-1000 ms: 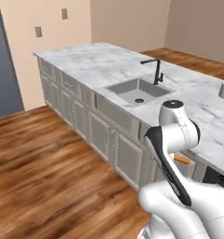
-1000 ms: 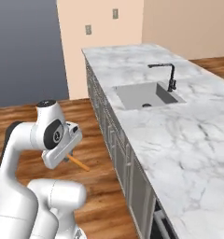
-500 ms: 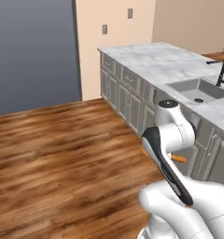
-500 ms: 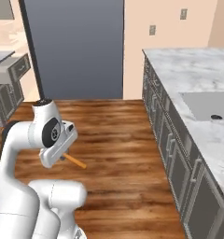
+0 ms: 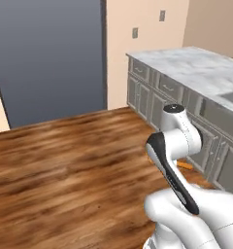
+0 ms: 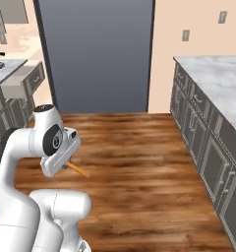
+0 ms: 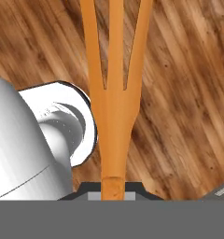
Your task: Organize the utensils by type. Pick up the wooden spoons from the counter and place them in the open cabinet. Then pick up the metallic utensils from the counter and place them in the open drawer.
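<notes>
Wood floor beneath orange fork (image 7: 115, 93) pinched between fingers (image 7: 115, 190)

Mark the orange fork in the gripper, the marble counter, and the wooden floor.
orange fork (image 7: 115, 112), hand view, on the neck just below the prongs.
marble counter (image 5: 196, 65), left base view, on its top surface.
wooden floor (image 6: 139, 162), right base view, on bare planks.

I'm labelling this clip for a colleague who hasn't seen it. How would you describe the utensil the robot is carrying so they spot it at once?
Start at the white arm over the wood floor and follow it down to its gripper. Shut in it is the orange-copper fork, held by its handle end. It sticks out as a slim orange stick, and the hand view shows three long prongs rather than a round spoon bowl.
</notes>
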{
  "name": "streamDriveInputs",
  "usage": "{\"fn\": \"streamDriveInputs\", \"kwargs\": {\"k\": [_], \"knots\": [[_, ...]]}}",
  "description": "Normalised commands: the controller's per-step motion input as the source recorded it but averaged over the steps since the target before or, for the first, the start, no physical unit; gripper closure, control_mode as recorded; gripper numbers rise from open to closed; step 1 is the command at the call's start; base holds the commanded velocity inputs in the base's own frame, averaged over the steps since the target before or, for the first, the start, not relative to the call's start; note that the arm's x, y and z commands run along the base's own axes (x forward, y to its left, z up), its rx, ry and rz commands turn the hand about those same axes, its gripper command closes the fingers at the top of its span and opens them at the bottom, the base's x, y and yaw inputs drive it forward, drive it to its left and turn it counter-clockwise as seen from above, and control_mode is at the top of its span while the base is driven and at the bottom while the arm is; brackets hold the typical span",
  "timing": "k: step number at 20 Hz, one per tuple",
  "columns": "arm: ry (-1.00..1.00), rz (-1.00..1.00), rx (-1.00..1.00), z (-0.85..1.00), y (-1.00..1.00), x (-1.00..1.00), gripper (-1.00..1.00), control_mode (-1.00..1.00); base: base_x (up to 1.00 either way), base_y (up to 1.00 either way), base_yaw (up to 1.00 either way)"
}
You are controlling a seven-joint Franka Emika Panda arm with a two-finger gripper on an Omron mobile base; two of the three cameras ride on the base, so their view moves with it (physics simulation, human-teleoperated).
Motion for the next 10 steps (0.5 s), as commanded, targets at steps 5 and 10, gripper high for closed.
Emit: {"fn": "streamDriveInputs", "kwargs": {"k": [5, 10], "knots": [[0.0, 0.0, 0.0, 0.0, 0.0, 0.0, 1.0, 1.0, 0.82, 0.99, 0.0], [0.0, 0.0, 0.0, 0.0, 0.0, 0.0, 1.0, 1.0, 0.9, 0.87, 0.0]]}}
